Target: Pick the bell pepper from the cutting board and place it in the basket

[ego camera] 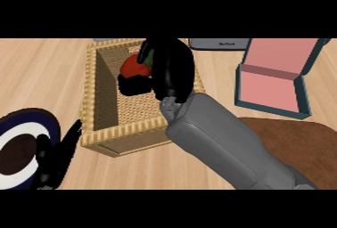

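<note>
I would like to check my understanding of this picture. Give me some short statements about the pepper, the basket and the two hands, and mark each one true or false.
1. The right hand is over the inside of the wicker basket. True.
2. The red bell pepper lies on the brown cutting board. False: it is inside the basket, with the right hand curled round it.
3. The left hand holds the pepper. False: it rests at the lower left, beside a dark blue and white plate.
4. A pink box with a teal rim stands open to the right of the basket. True.
</note>
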{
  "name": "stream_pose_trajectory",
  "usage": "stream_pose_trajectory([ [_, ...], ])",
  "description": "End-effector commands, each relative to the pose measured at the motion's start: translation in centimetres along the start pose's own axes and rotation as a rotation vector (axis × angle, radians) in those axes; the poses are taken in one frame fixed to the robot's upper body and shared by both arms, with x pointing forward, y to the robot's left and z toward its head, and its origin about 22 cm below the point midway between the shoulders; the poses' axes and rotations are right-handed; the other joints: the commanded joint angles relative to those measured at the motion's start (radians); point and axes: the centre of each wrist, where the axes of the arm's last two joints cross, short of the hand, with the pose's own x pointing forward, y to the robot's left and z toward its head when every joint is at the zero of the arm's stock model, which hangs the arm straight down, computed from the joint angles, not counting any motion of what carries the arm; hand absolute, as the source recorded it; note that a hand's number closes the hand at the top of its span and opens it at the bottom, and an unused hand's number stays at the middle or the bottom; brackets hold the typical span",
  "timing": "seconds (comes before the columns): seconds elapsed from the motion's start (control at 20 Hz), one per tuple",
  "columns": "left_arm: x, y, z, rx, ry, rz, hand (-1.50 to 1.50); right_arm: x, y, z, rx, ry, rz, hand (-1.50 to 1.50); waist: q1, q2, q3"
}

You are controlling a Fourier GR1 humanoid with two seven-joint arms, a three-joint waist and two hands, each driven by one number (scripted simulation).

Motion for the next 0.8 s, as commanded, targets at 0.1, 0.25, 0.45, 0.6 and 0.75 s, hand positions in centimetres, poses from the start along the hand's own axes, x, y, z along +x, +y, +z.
stream_pose_trajectory([
  [0.1, -3.3, 0.5, 0.8, 0.006, 0.111, 0.019, 0.0, -2.1, 0.7, 0.0, 0.036, 0.036, 0.166, -1.5, -0.011, 0.004, -0.011],
  [0.25, -1.2, 0.9, 0.0, 0.026, 0.11, 0.015, 0.0, -3.6, 0.1, 0.2, 0.008, -0.003, 0.159, -1.5, -0.014, 0.004, -0.011],
  [0.45, -3.0, 0.2, 1.0, 0.009, 0.129, 0.027, 0.0, -2.1, -2.9, -1.4, -0.041, -0.028, 0.099, -1.5, -0.012, 0.004, -0.011],
  [0.6, -2.7, -0.5, 0.1, 0.012, 0.086, 0.023, 0.0, -1.7, -3.8, -1.4, -0.086, -0.014, 0.025, -1.5, -0.013, 0.004, -0.011],
  [0.75, -4.0, -1.3, -0.1, 0.025, 0.116, 0.019, 0.0, -1.9, -4.9, -0.8, -0.104, 0.019, -0.041, -1.5, -0.022, 0.004, -0.011],
])
